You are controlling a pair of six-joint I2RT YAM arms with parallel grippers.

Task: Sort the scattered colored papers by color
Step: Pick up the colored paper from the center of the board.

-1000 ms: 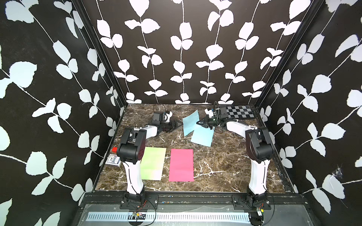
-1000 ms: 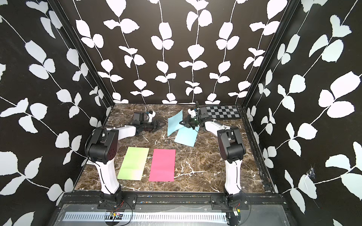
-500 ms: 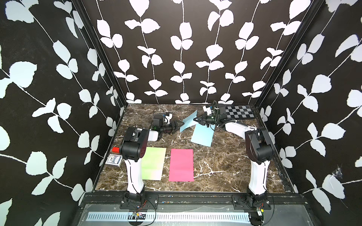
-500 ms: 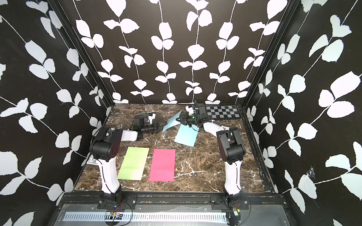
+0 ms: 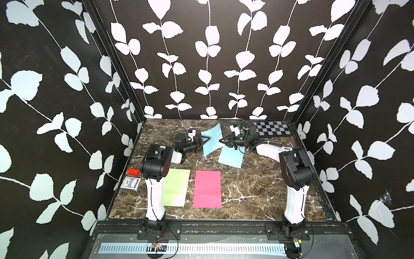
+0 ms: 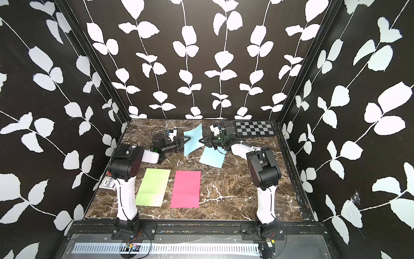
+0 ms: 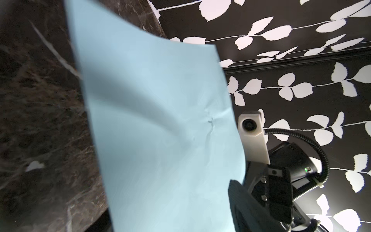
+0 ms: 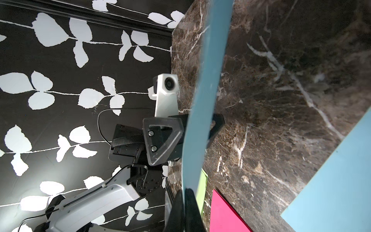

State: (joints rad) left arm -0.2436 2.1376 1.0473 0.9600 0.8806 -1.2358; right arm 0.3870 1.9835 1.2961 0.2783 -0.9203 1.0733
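Flat on counter [image 5: 257, 183], front-left area: light green sheet [image 5: 175, 190], long sides running front to back, paler in glare toward front end. Just right of it, parallel, narrow gap between: hot pink sheet [image 5: 207, 189], flat. Toward back edge, right of middle: light blue sheet [image 5: 230, 158], flat, skewed. Second light blue sheet [image 5: 211, 140]: raised above back-middle, tilted, bowed, small crease; one edge pinched in right hand [image 5: 224, 141].

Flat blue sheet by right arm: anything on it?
Nothing shows lying on the flat blue sheet. The right gripper, shut on the raised blue sheet, hangs over its far edge and hides that part.
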